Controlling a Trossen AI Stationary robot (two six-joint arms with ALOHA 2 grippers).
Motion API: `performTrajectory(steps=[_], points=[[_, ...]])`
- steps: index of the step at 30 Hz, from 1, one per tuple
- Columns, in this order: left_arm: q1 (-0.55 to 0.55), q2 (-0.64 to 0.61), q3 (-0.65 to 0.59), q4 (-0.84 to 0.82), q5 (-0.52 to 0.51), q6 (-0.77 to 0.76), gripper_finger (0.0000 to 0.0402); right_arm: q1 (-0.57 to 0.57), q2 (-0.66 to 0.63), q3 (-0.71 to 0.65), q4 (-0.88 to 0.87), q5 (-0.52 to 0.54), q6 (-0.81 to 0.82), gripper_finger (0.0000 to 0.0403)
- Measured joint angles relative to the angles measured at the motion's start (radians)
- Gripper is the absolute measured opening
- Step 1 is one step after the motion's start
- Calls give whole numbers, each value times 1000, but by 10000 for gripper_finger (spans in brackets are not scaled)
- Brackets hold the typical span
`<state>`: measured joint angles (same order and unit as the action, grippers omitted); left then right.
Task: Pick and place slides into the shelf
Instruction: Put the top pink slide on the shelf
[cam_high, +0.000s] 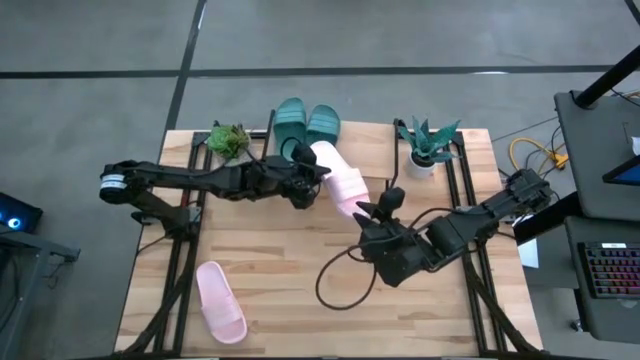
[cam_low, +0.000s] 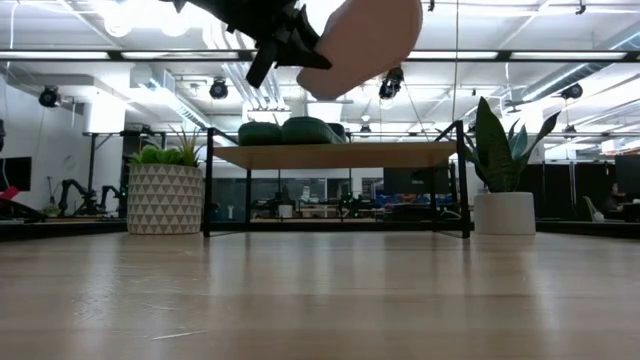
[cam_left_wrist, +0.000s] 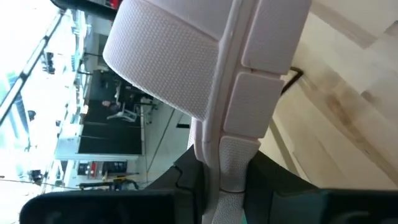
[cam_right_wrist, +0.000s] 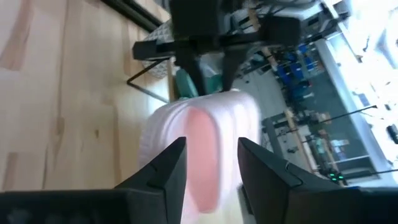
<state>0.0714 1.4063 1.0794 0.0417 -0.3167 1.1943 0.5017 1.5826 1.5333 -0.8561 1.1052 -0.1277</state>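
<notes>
One pale pink slide (cam_high: 343, 180) hangs in the air over the table's middle, with my left gripper (cam_high: 308, 180) shut on it. In the low view this slide (cam_low: 368, 38) is well above the shelf (cam_low: 335, 155). My right gripper (cam_right_wrist: 211, 146) is open at the slide's near end (cam_right_wrist: 202, 134), one finger on either side; I cannot tell whether they touch it. Two teal slides (cam_low: 285, 130) rest on the shelf's plank top. A second pink slide (cam_high: 220, 302) lies flat on the table at the near left. My left gripper pinches the pink slide's sole between its two fingers at the end toward the shelf (cam_left_wrist: 221, 163), one finger on each face. The fingers come nearly level from the table's left. The slide is lifted clear and sticks out past the fingers toward the table's right and near side.
A potted plant (cam_high: 228, 140) stands at the far left and a spiky one in a white pot (cam_high: 428, 150) at the far right, on either side of the shelf. A black cable (cam_high: 340, 280) hangs in a loop from the right arm, above the table.
</notes>
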Motion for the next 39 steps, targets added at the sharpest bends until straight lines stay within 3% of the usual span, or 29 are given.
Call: performTrajectory(steps=[4, 16, 19, 23, 25, 29, 33, 36, 39], points=[[-18, 0, 0, 28, 9, 18, 47, -19, 0, 0, 0, -58, -3, 138], [-56, 0, 1, 59, 23, 27, 47, -59, 2, -1, -24, -24, -30, 122], [-60, 0, 1, 56, 25, 27, 47, -65, 2, -1, -24, -24, -30, 99], [-60, 0, 1, 55, 25, 22, 47, -67, 2, -1, -24, -20, -30, 31], [-60, 0, 1, 62, 25, -4, 48, -68, 2, -1, -24, -19, -27, 17], [-59, 0, 2, 70, 12, -110, 127, -82, 2, -1, -31, 43, 9, 11], [-61, -36, 4, 23, -137, -193, 239, -111, 4, -3, -39, 111, 23, 10], [-59, -83, 4, -105, -213, -266, 308, -142, 4, -3, -45, 116, 50, 10], [-60, -150, 0, -243, -213, -376, 351, -183, 5, -12, -74, 119, 97, 10]])
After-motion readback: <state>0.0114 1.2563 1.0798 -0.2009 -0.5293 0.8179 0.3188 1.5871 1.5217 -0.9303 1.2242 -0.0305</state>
